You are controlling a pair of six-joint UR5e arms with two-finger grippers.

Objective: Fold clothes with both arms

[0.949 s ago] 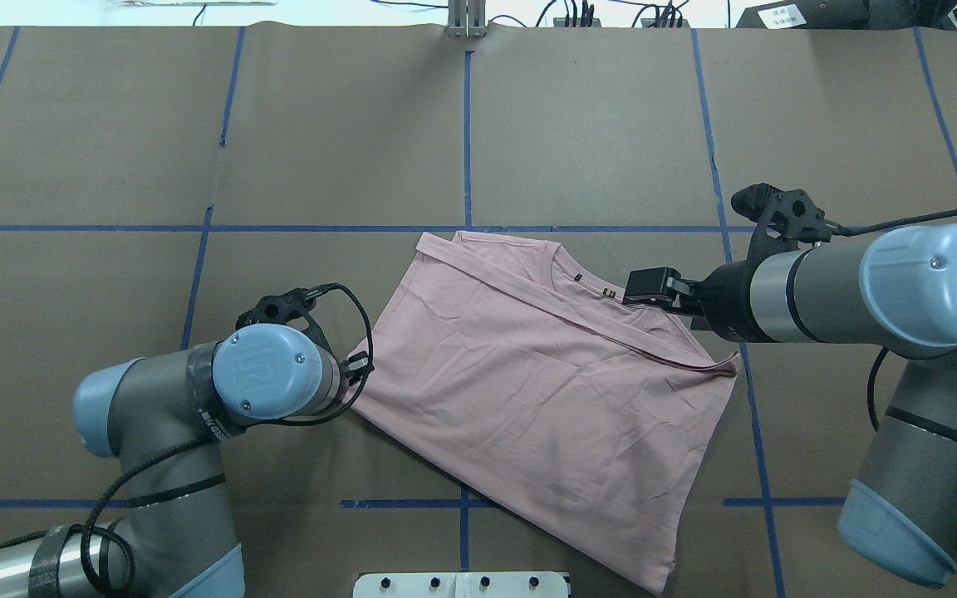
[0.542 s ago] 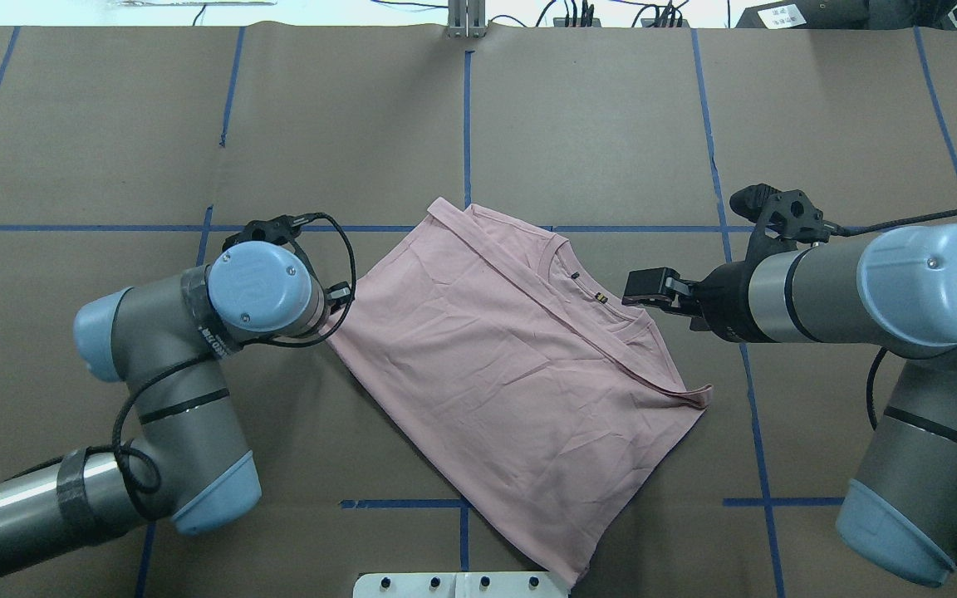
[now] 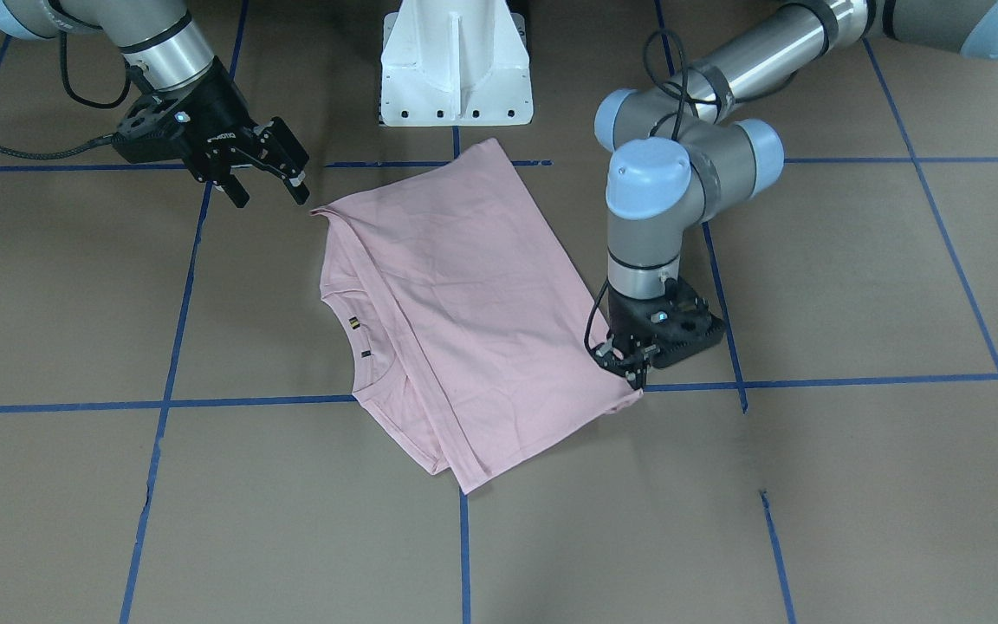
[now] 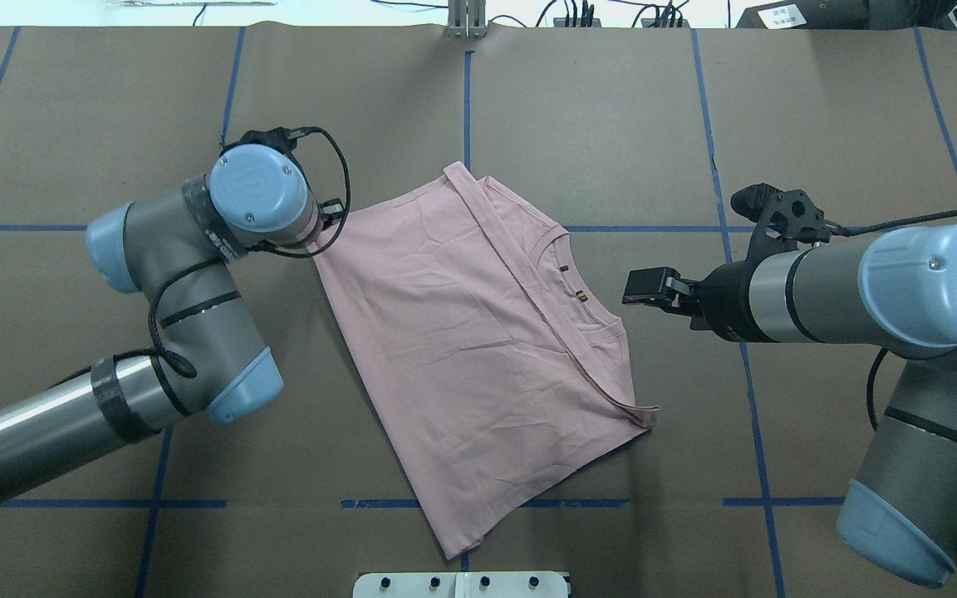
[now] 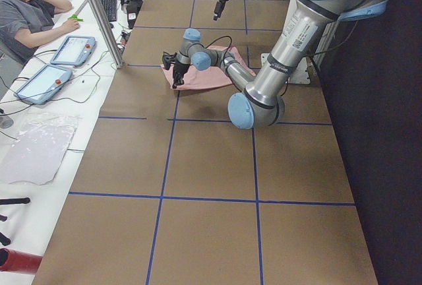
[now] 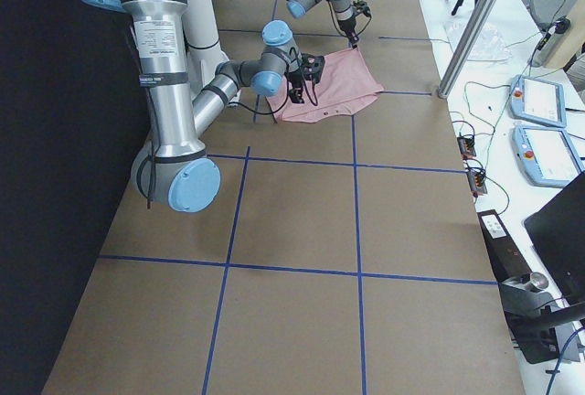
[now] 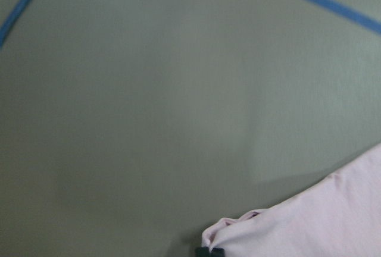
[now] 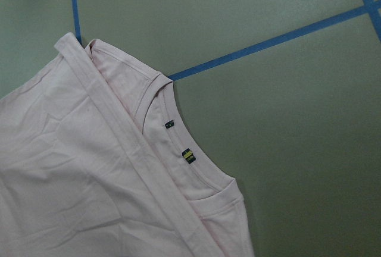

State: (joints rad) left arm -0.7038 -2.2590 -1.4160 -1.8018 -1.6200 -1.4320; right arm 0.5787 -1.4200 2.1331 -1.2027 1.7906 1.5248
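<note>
The pale pink short-sleeved cotton T-shirt is being kept flat on the brown paper-covered desk, in the middle between the two arms and askew to the blue tape lines. It is being shown plain side up, with a long folded band running past the neckline, so a lengthwise fold is judged to be already made. One corner is being pinched by the left arm's black two-finger claw, which is being pointed at a slant down at the desk. In the left wrist view a small bunch of fabric is being squeezed at a fingertip. This low, slanted hold is probably being used so that the cloth can be slid and turned on the desk without being lifted or unfolded. The right arm's black claw is being held with its fingers spread, gripping nothing, near the collar side and apart from the cloth. It is judged to be parked there, its camera trained on the neckline, until the shirt is squared for a two-arm fold.
</note>
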